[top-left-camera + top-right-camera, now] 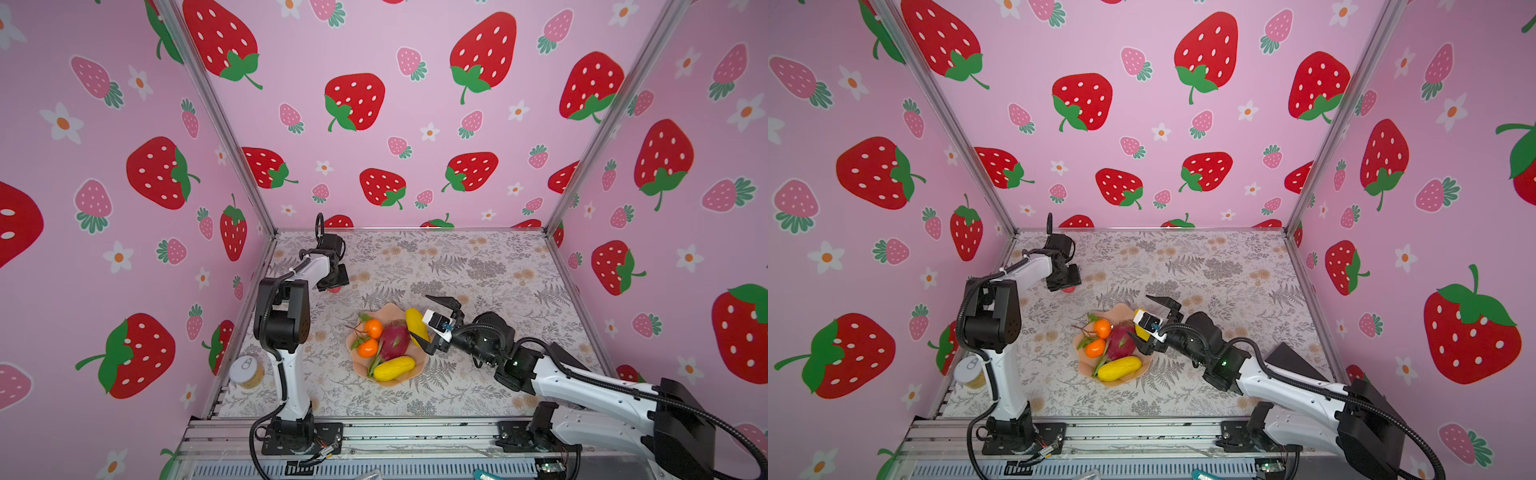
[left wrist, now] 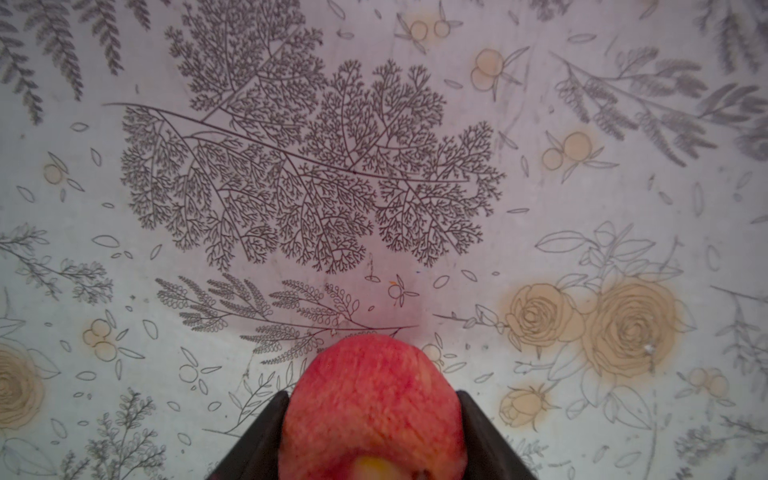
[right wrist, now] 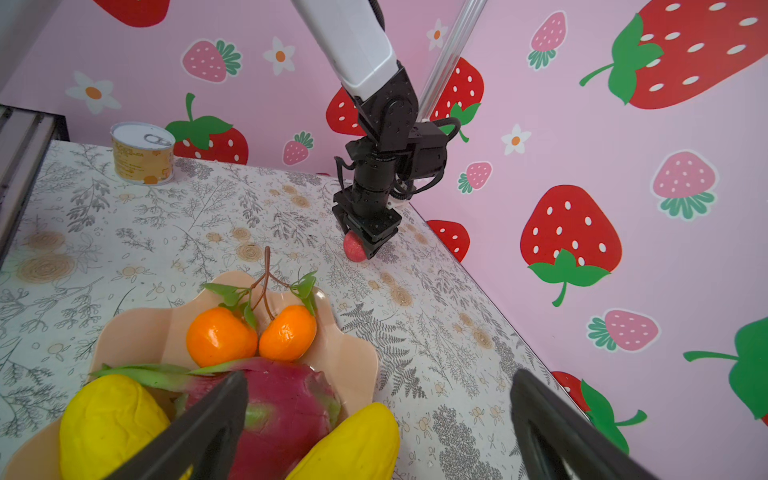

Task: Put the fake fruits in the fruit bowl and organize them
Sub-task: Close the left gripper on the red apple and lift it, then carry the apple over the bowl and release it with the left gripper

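Overhead, in both top views, a floral-patterned bench (image 1: 478,266) sat inside a booth papered with pink strawberry prints. Near the middle of the bench stood the fruit bowl (image 1: 358,362), peach-pink with a wavy rim. Inside it lay a magenta dragon fruit (image 1: 394,340) with its green tip pointing to the front edge, and two oranges (image 1: 373,328) on a leafy twig just to its left. A yellow fruit (image 1: 394,368) lay across the front of the bowl. A second yellow fruit (image 1: 415,324) lay at the bowl's right rim; whether it sat fully inside could not be told. The right gripper (image 1: 417,314) hovered over that rim with its jaws spread wide and nothing between them. Well apart from the bowl, toward the back left of the bench, the left gripper (image 3: 365,245) pointed straight down at a small red-pink fruit (image 3: 354,247) resting on the bench. The left wrist view showed that fruit filling the gap between the two black fingers (image 2: 266,440), both pressed against its sides in a grasp. A pull-tab can (image 1: 247,371) stood upright at the bench's front left corner.
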Robot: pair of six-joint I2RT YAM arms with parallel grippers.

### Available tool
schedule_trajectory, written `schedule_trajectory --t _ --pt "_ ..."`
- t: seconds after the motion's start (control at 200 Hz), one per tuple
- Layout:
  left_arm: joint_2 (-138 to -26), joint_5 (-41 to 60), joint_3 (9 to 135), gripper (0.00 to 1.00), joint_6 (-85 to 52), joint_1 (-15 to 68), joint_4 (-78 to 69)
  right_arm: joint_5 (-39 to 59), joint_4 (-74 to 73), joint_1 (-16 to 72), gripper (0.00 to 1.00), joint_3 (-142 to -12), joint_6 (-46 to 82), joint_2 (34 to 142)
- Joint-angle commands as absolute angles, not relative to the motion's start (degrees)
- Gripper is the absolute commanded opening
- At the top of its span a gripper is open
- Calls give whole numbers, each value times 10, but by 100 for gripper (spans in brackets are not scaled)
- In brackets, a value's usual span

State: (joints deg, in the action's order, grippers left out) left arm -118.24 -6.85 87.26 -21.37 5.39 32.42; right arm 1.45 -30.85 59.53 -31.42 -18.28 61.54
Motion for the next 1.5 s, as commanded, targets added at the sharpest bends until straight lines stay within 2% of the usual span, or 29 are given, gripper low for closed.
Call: schedule_trajectory --t 0.0,0.195,0.38,0.535,1.026,1.256,1.496 --pt "-1172 -57 880 52 -219 52 322 8 -315 590 99 -306 -167 600" --pt "-1095 -37 834 48 -214 76 315 2 -309 585 99 -300 -156 591" --pt "-969 -4 779 48 -199 156 332 -2 -289 564 99 -286 -136 580" --pt "-920 31 765 48 -185 225 368 19 -289 552 99 -278 -132 576" --pt "-957 34 766 48 -181 333 444 53 -299 550 99 -290 -115 597" --pt "-968 0 758 49 -185 344 455 60 -299 549 99 -290 -109 596" --pt "-981 10 745 51 -183 345 443 66 -299 549 99 -289 -108 597"
